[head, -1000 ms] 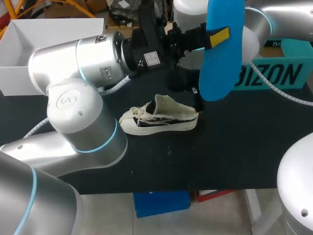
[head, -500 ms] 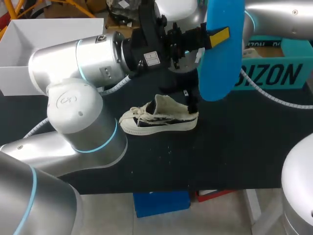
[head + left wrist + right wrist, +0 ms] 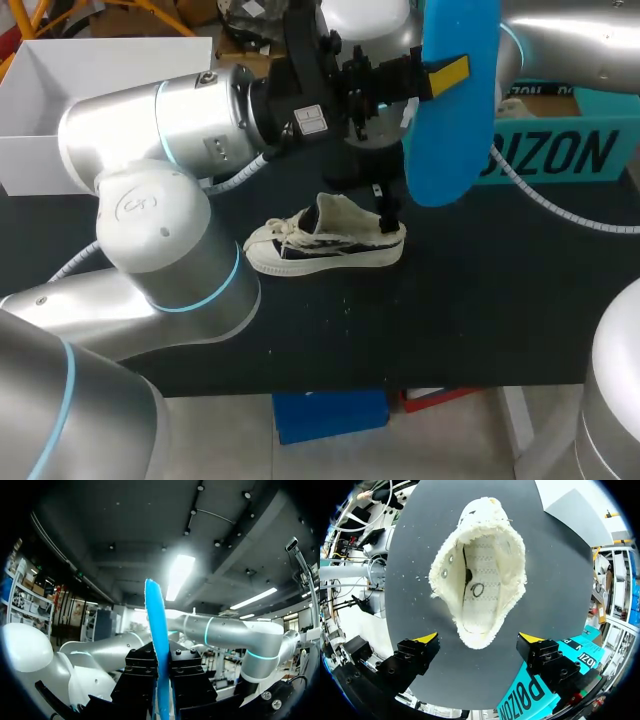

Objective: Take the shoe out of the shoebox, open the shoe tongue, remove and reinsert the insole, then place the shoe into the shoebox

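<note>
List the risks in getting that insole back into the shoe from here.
1. The left gripper pinches the long blue insole at one spot only, so it may slip or bend when pushed into the shoe.
2. The shoe stands loose on the table, with the right gripper open over its heel. Unheld, it may slide or tip.
3. Both arms crowd above the shoe and could collide.

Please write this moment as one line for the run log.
step: insole out of shoe | left gripper: shut on blue insole, held up | right gripper: open, over heel | shoe: upright on table
</note>
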Action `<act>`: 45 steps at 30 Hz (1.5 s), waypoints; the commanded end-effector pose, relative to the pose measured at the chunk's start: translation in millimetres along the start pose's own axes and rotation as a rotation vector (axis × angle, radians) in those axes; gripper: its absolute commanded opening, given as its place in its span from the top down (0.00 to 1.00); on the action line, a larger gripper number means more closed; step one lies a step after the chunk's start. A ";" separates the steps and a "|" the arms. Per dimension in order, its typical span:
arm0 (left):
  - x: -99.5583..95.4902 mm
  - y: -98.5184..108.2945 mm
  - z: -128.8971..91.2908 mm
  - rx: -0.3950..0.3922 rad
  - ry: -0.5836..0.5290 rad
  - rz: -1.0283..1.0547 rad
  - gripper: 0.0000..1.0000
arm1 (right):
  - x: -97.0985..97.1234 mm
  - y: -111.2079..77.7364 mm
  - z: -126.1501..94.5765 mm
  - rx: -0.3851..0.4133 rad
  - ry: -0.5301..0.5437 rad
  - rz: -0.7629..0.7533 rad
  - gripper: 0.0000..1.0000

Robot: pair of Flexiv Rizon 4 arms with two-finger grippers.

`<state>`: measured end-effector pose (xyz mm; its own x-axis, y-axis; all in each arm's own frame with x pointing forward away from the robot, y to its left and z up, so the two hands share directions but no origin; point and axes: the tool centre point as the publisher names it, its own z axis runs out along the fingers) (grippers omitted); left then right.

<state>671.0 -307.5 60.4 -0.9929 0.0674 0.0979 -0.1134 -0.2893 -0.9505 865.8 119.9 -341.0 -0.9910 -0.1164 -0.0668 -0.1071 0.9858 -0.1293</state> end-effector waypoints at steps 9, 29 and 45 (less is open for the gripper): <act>1.5 -0.1 1.4 -0.003 -0.005 0.000 1.00 | 4.5 -7.5 -2.4 -0.383 -0.021 0.008 0.00; 1.5 -0.1 1.4 -0.003 -0.005 0.000 1.00 | 4.2 1.3 26.2 -1.000 0.025 -0.021 0.00; 1.5 -0.1 1.4 -0.003 -0.005 0.000 1.00 | 3.5 -2.6 50.5 -1.157 -0.006 0.030 0.00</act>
<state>670.9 -307.4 60.3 -0.9929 0.0674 0.0979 -0.1134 -0.2892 -0.9505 868.7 111.4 -384.5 -0.9936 -0.0975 -0.0562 -0.1031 0.5879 0.8024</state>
